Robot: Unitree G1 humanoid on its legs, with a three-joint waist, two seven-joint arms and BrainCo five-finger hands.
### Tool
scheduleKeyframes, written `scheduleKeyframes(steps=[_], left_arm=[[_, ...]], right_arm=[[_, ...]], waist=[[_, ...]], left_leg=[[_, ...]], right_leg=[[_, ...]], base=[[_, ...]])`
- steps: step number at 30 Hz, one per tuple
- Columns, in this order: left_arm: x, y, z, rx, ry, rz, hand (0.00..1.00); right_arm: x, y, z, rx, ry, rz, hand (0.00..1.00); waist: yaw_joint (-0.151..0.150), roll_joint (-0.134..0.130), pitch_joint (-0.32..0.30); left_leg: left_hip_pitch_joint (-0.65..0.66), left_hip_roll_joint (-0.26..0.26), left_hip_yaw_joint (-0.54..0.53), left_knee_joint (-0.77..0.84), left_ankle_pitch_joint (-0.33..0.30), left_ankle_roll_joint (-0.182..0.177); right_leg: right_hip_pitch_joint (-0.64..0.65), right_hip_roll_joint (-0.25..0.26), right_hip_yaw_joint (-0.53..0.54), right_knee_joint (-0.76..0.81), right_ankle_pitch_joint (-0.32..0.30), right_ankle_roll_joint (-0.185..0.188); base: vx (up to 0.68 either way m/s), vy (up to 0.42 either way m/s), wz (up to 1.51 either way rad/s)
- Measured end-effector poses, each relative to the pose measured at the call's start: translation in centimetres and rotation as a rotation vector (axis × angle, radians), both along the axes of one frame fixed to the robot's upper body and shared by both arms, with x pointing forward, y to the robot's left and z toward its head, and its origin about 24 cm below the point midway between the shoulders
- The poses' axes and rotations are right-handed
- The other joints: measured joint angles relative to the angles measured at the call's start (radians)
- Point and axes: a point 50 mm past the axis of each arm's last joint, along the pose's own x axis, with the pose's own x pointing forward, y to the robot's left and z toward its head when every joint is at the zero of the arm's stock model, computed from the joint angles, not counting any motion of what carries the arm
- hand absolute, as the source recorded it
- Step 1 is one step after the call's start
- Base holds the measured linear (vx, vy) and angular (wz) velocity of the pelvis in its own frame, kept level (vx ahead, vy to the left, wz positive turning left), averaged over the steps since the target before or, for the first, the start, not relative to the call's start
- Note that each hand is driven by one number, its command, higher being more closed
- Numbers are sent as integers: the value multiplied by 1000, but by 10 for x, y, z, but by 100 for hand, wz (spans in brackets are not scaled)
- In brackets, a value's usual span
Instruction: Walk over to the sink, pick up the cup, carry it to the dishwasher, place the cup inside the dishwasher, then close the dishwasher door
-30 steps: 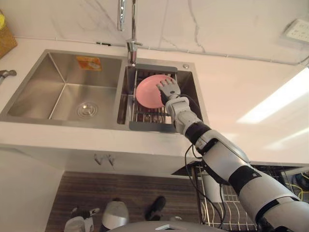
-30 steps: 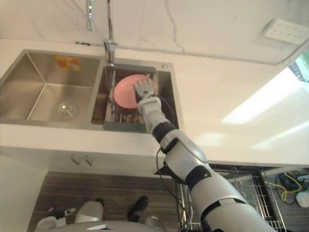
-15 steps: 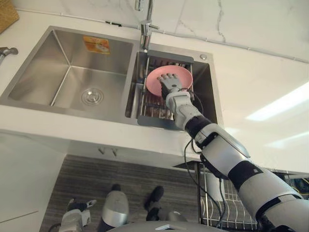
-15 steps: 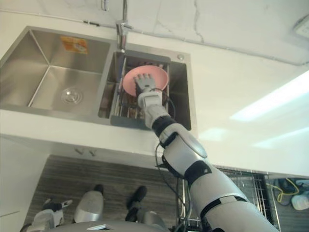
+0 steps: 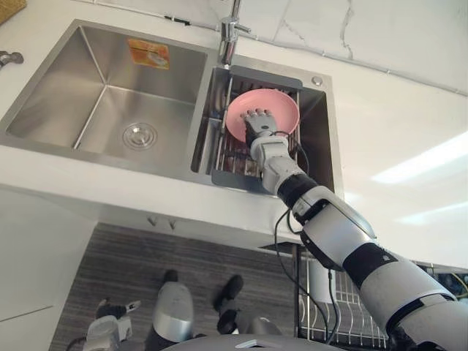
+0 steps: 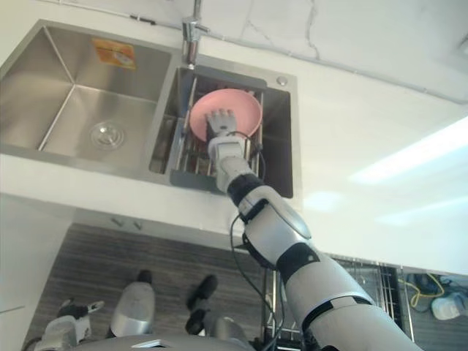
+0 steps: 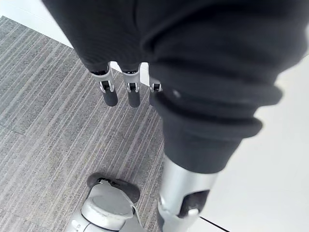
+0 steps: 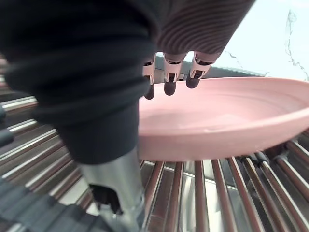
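A shallow pink dish [image 5: 276, 108] lies on the wire rack [image 5: 232, 155] in the sink's right basin; I see no cup. My right hand [image 5: 257, 123] reaches into that basin. Its straight fingers [image 8: 169, 81] lie over the dish's near rim, above the pink surface [image 8: 231, 121], and its thumb sits lower beside the rim. I cannot tell whether they touch the dish. My left hand [image 7: 116, 89] hangs down over the grey striped floor with its fingers straight and nothing in it.
The left basin [image 5: 110, 110] is bare steel with a drain. A faucet [image 5: 231, 29] stands behind the divider. White counter [image 5: 395, 131] runs to the right. A dishwasher's wire rack [image 5: 325, 311] shows at the lower right, below the counter.
The view has shifted, so the sink sits higher and nearer. My right hand has gone from the dish's right edge to its near middle rim. The dish lies as before.
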Motion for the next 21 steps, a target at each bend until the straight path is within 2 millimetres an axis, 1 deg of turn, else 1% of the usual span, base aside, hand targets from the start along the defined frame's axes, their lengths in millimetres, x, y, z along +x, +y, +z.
scheduleKeyframes(steps=[1,2,3,7,9,11,15,18,21], left_arm=[[2,-1,0,-4,-7,4,0],[2,-1,0,-5,-7,5,0],[2,0,0,-5,-7,6,0],[3,0,1,-10,-12,15,0],[4,0,1,-11,-18,23,0],[6,0,3,-9,-29,24,0],[7,0,3,-17,-40,34,0],[7,0,3,-18,-39,39,0],[6,0,3,-17,-34,48,0]], right_arm=[[0,-4,-1,-13,17,-39,0],[0,-5,-1,-13,17,-49,100],[0,-5,-1,-12,18,-50,100],[-1,-1,-2,-9,19,-59,100],[-2,0,-2,-19,7,-80,100],[-2,2,0,-32,-11,-82,100],[-3,6,-1,-35,-29,-69,100],[-4,7,0,-59,-59,-61,100],[-5,8,1,-74,-90,-51,100]], waist=[[19,-6,3],[22,-8,5],[24,-11,8],[27,-19,12],[34,-22,12],[34,-23,12],[28,-24,12],[31,-24,11],[30,-24,11]], left_leg=[[0,1,6,0,0,0],[0,1,7,0,0,0],[0,2,9,0,0,0],[-3,3,11,1,0,0],[-8,4,16,1,0,0],[-16,6,16,1,0,-1],[-13,7,23,2,-1,-2],[-7,7,34,0,-1,-2],[0,7,45,-2,-1,-2]], right_leg=[[0,0,0,0,0,1],[-1,0,1,0,-2,2],[-1,0,2,0,-7,10],[-4,0,-1,0,-16,19],[-11,-2,-15,0,-23,13],[-17,-5,-31,0,-20,13],[-17,-5,-29,0,-13,6],[-17,-5,-24,0,-11,4],[-16,-5,-17,0,-4,-6]], base=[[0,0,0],[0,0,0],[0,0,0],[-2,0,-1],[-2,1,-6],[7,-1,-2],[2,2,-2],[-2,7,-6],[1,4,-7]])
